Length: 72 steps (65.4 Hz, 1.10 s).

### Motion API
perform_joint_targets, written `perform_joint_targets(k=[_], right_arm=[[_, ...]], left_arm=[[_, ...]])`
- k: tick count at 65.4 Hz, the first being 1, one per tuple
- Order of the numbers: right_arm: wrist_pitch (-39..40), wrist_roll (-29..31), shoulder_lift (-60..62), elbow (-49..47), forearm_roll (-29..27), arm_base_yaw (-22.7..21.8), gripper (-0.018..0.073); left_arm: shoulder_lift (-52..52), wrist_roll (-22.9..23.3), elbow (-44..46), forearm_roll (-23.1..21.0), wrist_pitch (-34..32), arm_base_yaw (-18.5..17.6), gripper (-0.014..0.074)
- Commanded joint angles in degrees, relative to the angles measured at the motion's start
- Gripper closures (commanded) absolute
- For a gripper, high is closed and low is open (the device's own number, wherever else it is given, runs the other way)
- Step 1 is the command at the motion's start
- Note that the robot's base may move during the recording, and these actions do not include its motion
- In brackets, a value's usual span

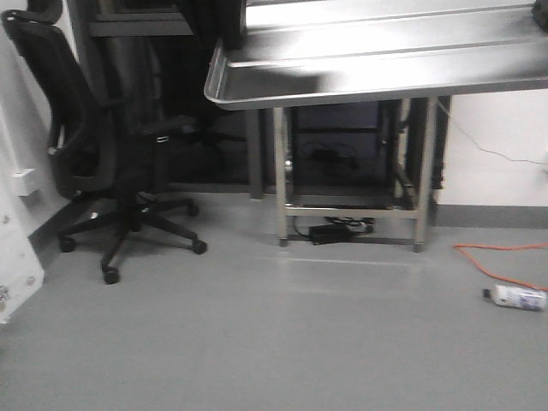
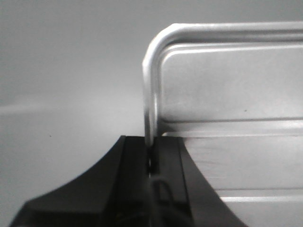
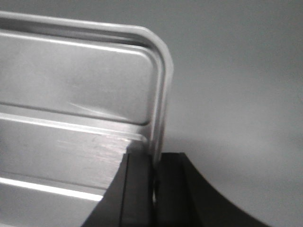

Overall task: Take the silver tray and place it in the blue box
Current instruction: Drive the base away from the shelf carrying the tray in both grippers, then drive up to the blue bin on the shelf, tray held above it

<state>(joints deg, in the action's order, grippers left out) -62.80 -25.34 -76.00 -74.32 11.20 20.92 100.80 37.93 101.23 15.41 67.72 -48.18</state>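
tray: silver tray [image 1: 377, 68] was up high across the top of the front view; ribs showed
left gripper [image 2: 152, 158]: clamped on tray rim near a corner
right gripper [image 3: 155, 165]: clamped on rim too
floor [image 1: 274, 342]: chair [image 1: 94, 145]; bottle [image 1: 518, 297]

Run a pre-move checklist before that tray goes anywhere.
1. Grip of the left hand on the silver tray rim: ok, shut on it.
2. Grip of the right hand on the opposite side's rim: ok, shut on it.
3. Tray floor bare: ok where visible.
4. Tray held level: cannot tell.
5. Location of the blue box: not ok, it appears in no view.
6. Floor ahead: not ok, office chair and bottle stand there.
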Motion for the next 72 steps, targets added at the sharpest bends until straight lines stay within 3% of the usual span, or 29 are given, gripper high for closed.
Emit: perform_joint_targets(k=[1, 45, 72], right_arm=[[3.71, 0.70, 1.93, -2.20, 2.67, -0.13, 0.0501], [3.66, 0.70, 1.93, -2.20, 2.67, -0.13, 0.0501], [3.66, 0.70, 1.93, -2.20, 2.67, -0.13, 0.0501]], left_arm=[[-2.85, -1.46, 1.81, 3.70, 2.51, -0.14, 0.0701], [-2.85, -1.46, 1.81, 3.67, 4.46, -0.14, 0.0701], [-2.85, -1.46, 1.81, 4.71, 2.18, -0.14, 0.0701]])
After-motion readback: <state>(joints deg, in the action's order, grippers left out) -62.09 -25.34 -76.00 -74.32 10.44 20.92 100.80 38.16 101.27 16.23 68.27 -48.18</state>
